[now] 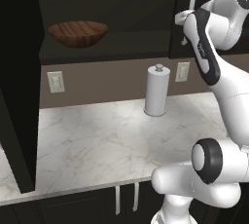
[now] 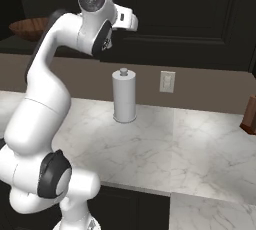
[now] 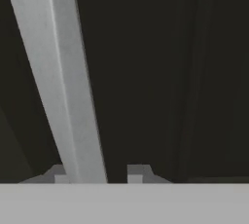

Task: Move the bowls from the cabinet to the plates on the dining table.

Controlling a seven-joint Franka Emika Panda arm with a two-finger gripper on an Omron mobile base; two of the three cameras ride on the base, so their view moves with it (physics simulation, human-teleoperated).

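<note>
While gripper (image 3: 95, 173) straddles handle (image 3: 58, 79), grip unclear, wooden bowl (image 1: 78, 33) shelved

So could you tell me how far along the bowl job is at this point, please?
Early. The left door of the cabinet already stands open, showing the wooden bowl on its shelf. In hand: the gripper is at the silver handle of the right door, fingers either side of the bar. Left: both bowls, none moved yet; the red one isn't visible.

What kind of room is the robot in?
It looks like a kitchen. There is a marble counter with a paper towel roll on it, and a dark wall cabinet above holding a wooden bowl.
</note>
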